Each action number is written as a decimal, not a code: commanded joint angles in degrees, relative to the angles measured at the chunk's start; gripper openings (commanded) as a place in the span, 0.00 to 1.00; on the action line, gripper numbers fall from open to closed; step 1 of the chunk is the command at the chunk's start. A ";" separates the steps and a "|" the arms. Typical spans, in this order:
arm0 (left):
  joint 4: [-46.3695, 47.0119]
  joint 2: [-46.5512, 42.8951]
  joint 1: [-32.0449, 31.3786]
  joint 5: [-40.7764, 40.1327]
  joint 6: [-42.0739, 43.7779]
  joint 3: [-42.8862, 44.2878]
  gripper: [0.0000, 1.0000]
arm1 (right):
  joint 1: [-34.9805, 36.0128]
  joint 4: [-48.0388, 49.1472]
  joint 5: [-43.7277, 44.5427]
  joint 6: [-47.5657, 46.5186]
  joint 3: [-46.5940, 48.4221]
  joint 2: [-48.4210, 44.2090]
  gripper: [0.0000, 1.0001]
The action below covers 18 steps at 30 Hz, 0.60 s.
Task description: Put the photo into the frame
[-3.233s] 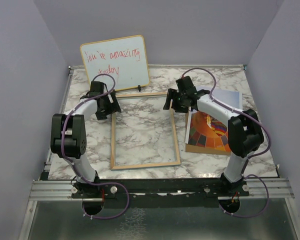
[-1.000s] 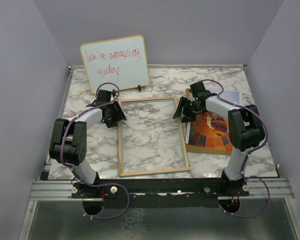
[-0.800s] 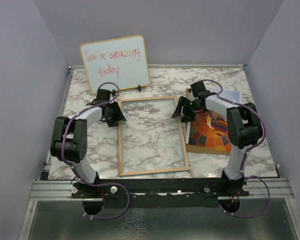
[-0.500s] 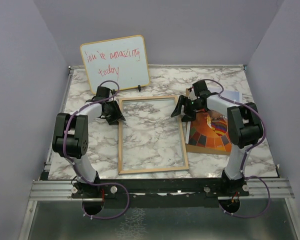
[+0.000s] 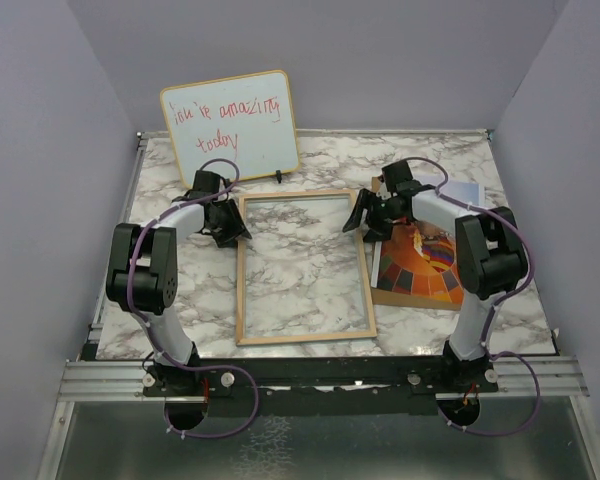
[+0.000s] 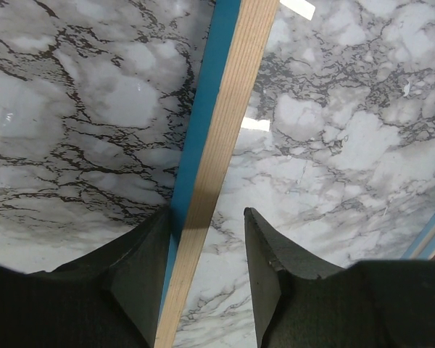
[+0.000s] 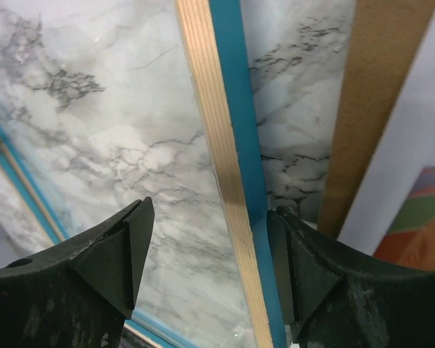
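Left gripper (image 6: 207,217) sits low over the far-left part of the worktop (image 5: 205,290), its jaws parted and straddling the left rail of the frame (image 5: 305,338) close to the frame's far-left corner. In the left wrist view the left finger (image 6: 141,279) meets the blue side of the rail, while the right finger stands clear of the wood face with marble showing in the gap, so the rail is bracketed, not pinched. Behind this arm, at the far-left edge, a whiteboard (image 5: 230,125) with red handwriting is propped upright. The frame occupies the middle of the worktop, wood face up, long sides running from the far side toward the near edge, and the marble shows through its clear pane; whether its far end is raised off the surface I cannot tell. Right gripper (image 7: 210,210) is at the frame's right rail near the far-right corner, jaws spread wide. The rail passes between them close against the right finger, the other finger well apart. Just to the right of the frame lies the photo (image 5: 430,265) — orange, red and blue balloon patches — on a brown backing board (image 7: 370,101), near the right edge and partly hidden under the right arm.
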 commanded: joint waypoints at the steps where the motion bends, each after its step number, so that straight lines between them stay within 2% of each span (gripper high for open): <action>1: -1.28 1.03 -0.67 1.23 0.95 0.54 0.48 | 1.20 -7.24 13.36 0.47 2.77 -5.14 0.72; 7: -2.64 -2.45 0.89 -0.90 1.37 -0.36 0.52 | 2.13 -9.17 18.83 0.15 4.25 -9.25 0.71; 11: -2.44 -3.67 0.83 0.99 1.13 -3.75 0.53 | 3.88 -10.48 19.92 -0.26 5.61 -9.76 0.70; 15: -1.02 -5.03 0.75 4.58 0.62 -7.04 0.43 | 7.01 -12.31 19.61 -0.38 7.50 -9.35 0.65; 18: 0.75 -6.68 0.57 6.81 -0.21 -9.01 0.34 | 9.68 -12.30 17.88 0.20 8.46 -8.49 0.57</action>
